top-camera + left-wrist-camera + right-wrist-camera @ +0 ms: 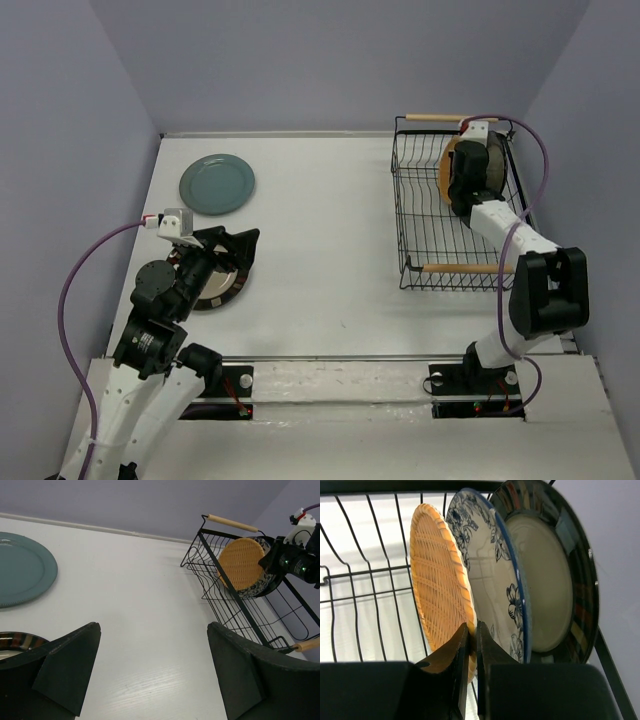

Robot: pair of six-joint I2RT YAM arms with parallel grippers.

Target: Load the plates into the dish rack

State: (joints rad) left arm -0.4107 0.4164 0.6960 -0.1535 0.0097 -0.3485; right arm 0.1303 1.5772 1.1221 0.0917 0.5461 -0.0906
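- I see the dish rack on the table, and three plates stand on edge in its far right corner.
- The orange woven plate is the innermost of the three. Next comes the blue-flowered plate, then the striped plate closest to the rack's side wires.
- My right gripper reaches down into the rack. Its fingers are pinched to a narrow slit with the upper rim of the orange woven plate clamped between them.
- A second striped plate lies flat on the table well to the left of the rack, level with its near handle.
- My left gripper is over that second striped plate with its jaws spread wide and nothing between them. One finger sits above the plate's rim, and I cannot tell whether it touches.
- The teal plate lies flat, well left of the rack, level with the rack's far half.
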